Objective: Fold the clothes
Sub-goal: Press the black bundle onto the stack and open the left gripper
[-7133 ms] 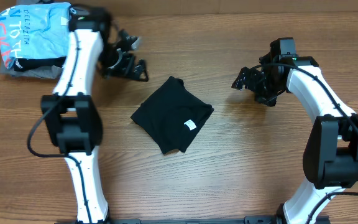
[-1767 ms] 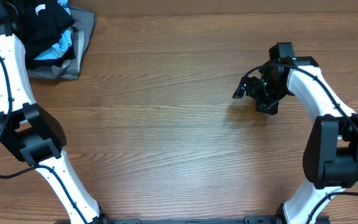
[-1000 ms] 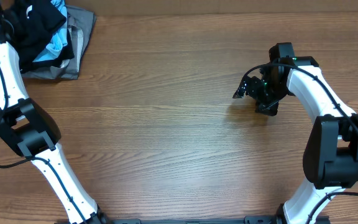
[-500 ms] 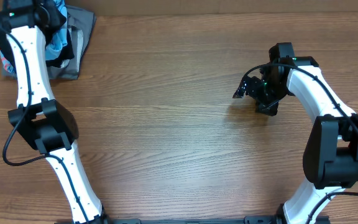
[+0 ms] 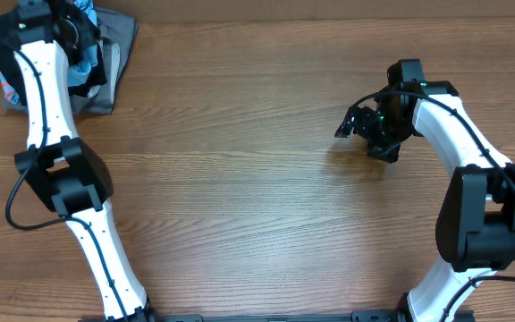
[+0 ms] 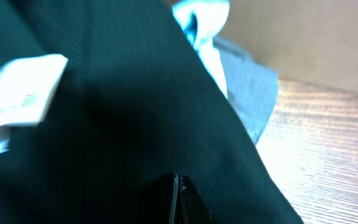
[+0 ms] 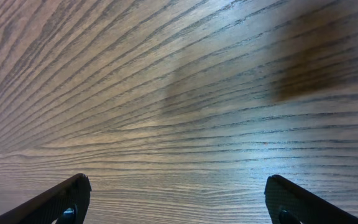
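The left arm (image 5: 43,80) stretches from its base at the near edge of the desk (image 5: 240,179) up to the far left corner. Its forearm lies across a heap of garments there and its wrist is bent over the heap's top. The left jaws are pressed shut. In the wrist view their dark tip sits hard against the black T-shirt (image 6: 117,124), and I cannot tell whether a fold of cloth is caught between them. The T-shirt lies on top of the heap and fills most of that view, with its white neck tag (image 6: 20,99) turned up at the left. A light blue shirt (image 6: 204,15) peeks out past its far edge. A grey garment (image 6: 250,99) lies underneath and spreads onto the bare wood.

The right arm (image 5: 454,116) curves up the right side of the desk, elbow out, with its wrist turned inward and pointing left. The right jaws hang spread wide over bare wood, well apart from the heap, with nothing between them.
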Robot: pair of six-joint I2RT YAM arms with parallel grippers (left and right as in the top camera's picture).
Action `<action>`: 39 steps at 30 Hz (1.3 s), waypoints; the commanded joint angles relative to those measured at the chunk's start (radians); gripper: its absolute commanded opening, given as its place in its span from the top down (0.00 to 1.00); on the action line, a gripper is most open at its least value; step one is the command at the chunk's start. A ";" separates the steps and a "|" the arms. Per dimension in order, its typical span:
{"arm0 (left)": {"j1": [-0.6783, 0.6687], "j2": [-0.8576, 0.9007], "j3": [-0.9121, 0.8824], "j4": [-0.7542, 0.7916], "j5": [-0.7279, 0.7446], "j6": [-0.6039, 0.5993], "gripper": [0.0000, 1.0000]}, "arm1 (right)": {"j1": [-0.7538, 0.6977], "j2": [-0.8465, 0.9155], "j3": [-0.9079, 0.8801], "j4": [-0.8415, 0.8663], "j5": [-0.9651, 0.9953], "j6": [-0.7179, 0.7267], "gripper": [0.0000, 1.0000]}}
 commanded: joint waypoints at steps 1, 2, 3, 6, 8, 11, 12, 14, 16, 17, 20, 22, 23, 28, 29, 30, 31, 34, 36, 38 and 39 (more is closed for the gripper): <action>-0.012 0.121 -0.019 0.008 0.066 -0.021 0.95 | 0.006 -0.006 -0.004 0.003 0.010 -0.003 0.07; -0.016 0.135 -0.019 0.010 0.065 -0.020 0.96 | 0.006 -0.006 -0.004 0.003 0.010 -0.003 0.07; -0.018 0.138 -0.019 0.012 0.065 -0.020 0.96 | 0.006 -0.006 -0.004 0.003 0.010 -0.002 0.07; -0.025 0.131 -0.014 0.032 0.066 -0.018 0.96 | 0.006 -0.006 -0.004 0.000 0.010 -0.003 0.07; -0.029 0.110 -0.008 0.050 0.065 -0.003 0.96 | 0.006 -0.006 -0.004 0.000 0.010 -0.003 0.07; -0.030 0.061 0.002 0.069 0.065 0.007 0.89 | 0.006 -0.006 -0.004 0.002 0.010 -0.002 0.07; -0.030 0.043 0.002 0.075 0.065 0.007 0.88 | 0.006 -0.006 -0.004 0.003 0.010 -0.002 0.07; -0.030 0.004 0.002 0.092 0.064 0.007 0.88 | 0.006 -0.006 -0.004 0.004 0.010 -0.002 0.07; -0.029 -0.037 0.002 0.113 0.061 0.006 0.89 | 0.006 -0.006 -0.004 0.003 0.010 -0.002 0.07; -0.028 -0.053 0.002 0.121 0.059 0.006 0.90 | 0.006 -0.006 -0.004 0.003 0.010 -0.002 0.07; -0.021 -0.095 0.002 0.152 0.040 0.005 0.91 | 0.006 -0.006 -0.004 0.003 0.010 -0.002 0.07; -0.015 -0.106 0.002 0.177 0.003 0.001 0.89 | 0.006 -0.006 -0.004 0.003 0.010 -0.003 0.06; -0.011 -0.106 0.002 0.191 -0.018 -0.005 0.87 | 0.006 -0.006 -0.004 0.003 0.010 -0.003 0.07; 0.019 -0.078 0.002 0.250 -0.097 -0.005 0.87 | 0.006 -0.006 -0.004 0.003 0.011 -0.003 0.07; 0.026 -0.069 0.002 0.256 -0.096 -0.005 0.87 | 0.006 -0.006 -0.004 0.003 0.010 -0.003 0.07; 0.035 -0.057 0.002 0.261 -0.093 -0.005 0.87 | 0.006 -0.006 -0.004 0.003 0.010 -0.003 0.07; 0.043 -0.042 0.002 0.265 -0.092 -0.005 0.86 | 0.006 -0.006 -0.004 0.004 0.010 -0.003 0.07; 0.070 0.017 0.002 0.287 -0.092 -0.005 0.85 | 0.006 -0.006 -0.004 0.001 0.010 -0.002 0.07; 0.086 0.050 0.002 0.307 -0.099 -0.005 0.84 | 0.006 -0.006 -0.004 -0.005 0.010 -0.002 0.07; 0.107 0.086 0.002 0.327 -0.099 -0.006 0.84 | 0.006 -0.006 -0.004 -0.016 0.010 -0.002 0.07; 0.116 0.100 0.002 0.334 -0.099 -0.006 0.83 | 0.006 -0.006 -0.004 -0.020 0.010 -0.002 0.07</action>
